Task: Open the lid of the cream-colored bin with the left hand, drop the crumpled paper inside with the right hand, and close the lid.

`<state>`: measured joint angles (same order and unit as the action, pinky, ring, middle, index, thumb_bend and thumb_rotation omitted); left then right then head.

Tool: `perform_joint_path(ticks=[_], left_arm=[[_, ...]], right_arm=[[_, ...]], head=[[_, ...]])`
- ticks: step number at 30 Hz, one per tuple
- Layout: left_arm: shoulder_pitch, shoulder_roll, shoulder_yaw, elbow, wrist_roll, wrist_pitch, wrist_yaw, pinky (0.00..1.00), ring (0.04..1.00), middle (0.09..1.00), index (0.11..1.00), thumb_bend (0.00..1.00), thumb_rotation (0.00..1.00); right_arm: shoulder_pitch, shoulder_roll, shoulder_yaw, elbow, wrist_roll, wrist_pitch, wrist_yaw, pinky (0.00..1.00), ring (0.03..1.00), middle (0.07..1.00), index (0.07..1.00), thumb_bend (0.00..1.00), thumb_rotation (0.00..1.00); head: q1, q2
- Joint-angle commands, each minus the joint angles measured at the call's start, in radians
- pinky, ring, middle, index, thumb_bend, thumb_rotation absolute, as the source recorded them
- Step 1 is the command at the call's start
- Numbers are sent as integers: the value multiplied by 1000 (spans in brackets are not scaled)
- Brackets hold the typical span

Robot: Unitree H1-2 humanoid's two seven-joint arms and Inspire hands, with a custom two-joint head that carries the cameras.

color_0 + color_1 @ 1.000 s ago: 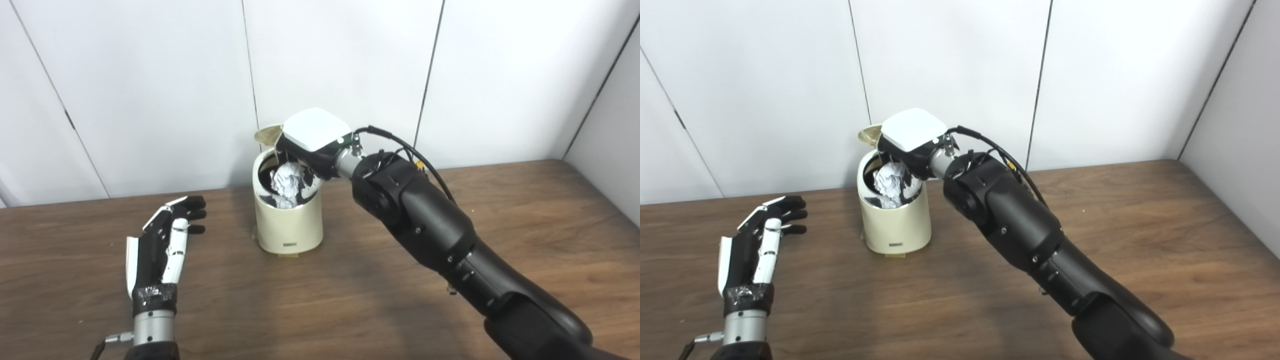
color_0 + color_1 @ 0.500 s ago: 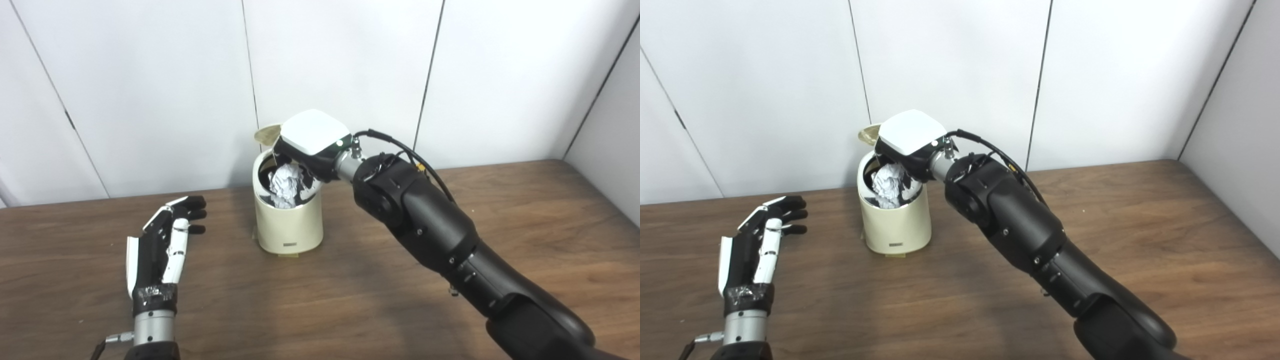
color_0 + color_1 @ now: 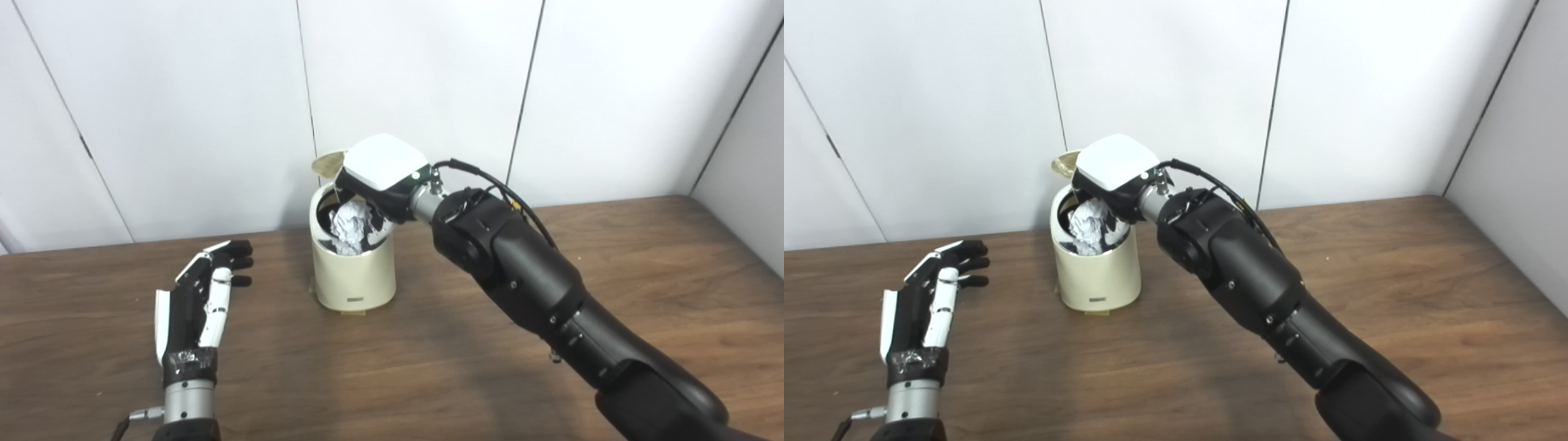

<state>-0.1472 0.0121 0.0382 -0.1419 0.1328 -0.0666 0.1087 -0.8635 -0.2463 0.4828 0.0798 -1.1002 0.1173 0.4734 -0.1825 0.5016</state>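
The left hand [image 3: 202, 294] is held upright above the table [image 3: 429, 367], well left of the bin, fingers partly curled and a little apart, holding nothing; it seems parked clear so the other arm can work. The bin [image 3: 353, 275] stands near the back wall, its lid [image 3: 327, 164] tipped up behind the opening, which leaves the mouth free. The paper [image 3: 349, 226] sits in that mouth, its top about level with the rim. The right hand [image 3: 383, 174] hangs palm-down right over the paper, fingers curled downward around it; whether they grip it or have let go I cannot tell. Closing the lid remains.
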Motion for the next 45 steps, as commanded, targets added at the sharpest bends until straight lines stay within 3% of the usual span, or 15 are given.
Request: perform_joint_path(ticks=[1,4,5,6,9,15,21,34,37,38,39,41,43,45], left_arm=[[-25,3,-4,-13,12,-34,3,603,692,706,697,353,776],[-26,3,-3,-13,16,-31,6,598,689,704,696,348,777],[-26,3,-3,-13,16,-30,7,597,687,703,695,340,779],[-26,3,-3,-12,15,-31,6,597,687,702,695,336,779],[-26,3,-2,-9,14,-35,7,596,686,702,693,341,776],[-26,1,-3,-7,11,-37,6,601,690,703,693,329,770],[-27,3,-4,-5,14,-39,6,592,687,702,691,343,774],[-27,2,-5,-4,14,-31,6,597,690,705,694,335,769],[-28,3,-4,-1,14,-34,6,597,690,705,694,336,766],[-29,4,-4,0,15,-34,6,597,690,704,695,336,766],[-30,5,-4,1,15,-34,6,597,690,704,694,336,768],[-31,6,-3,5,16,-39,8,596,690,703,692,338,769],[-32,7,-2,8,15,-44,9,596,690,703,691,339,770],[-33,7,-1,12,13,-47,9,592,686,703,694,346,778]], right_arm=[[-29,-10,-5,-7,-17,4,-18,464,584,674,486,525,135],[-29,-9,-4,-12,-30,12,-8,466,588,679,488,525,137],[-29,-9,-4,-13,-34,15,-3,464,587,677,521,758,112],[-29,-8,-4,-16,-40,21,3,461,587,676,545,901,98],[-32,-5,-1,-22,-64,40,30,471,606,698,647,985,113],[-39,-5,9,-23,-112,60,62,471,628,765,853,1000,161],[-39,0,6,-24,-129,65,74,454,612,771,911,1000,182],[-38,3,-1,-22,-133,66,77,444,610,775,907,1000,184],[-35,2,-6,-27,-118,55,66,446,615,772,884,1000,182],[-31,-1,-8,-29,-106,39,43,440,594,719,788,1000,160],[-29,-4,-9,-29,-98,27,25,422,553,653,690,983,117],[-19,-7,-15,-17,-77,-10,-53,372,474,568,567,759,52],[-13,-2,-25,-4,-60,-26,-108,326,428,540,497,567,10],[-11,6,-34,7,-47,-27,-143,298,415,555,480,525,2]], head=[[0,1],[-1,-1],[-2,-1],[-2,-1],[-2,-1],[-2,0],[-3,0],[-3,-1],[-4,0],[-4,-1],[-4,-1],[-3,-2],[-4,-3],[-4,-3]])
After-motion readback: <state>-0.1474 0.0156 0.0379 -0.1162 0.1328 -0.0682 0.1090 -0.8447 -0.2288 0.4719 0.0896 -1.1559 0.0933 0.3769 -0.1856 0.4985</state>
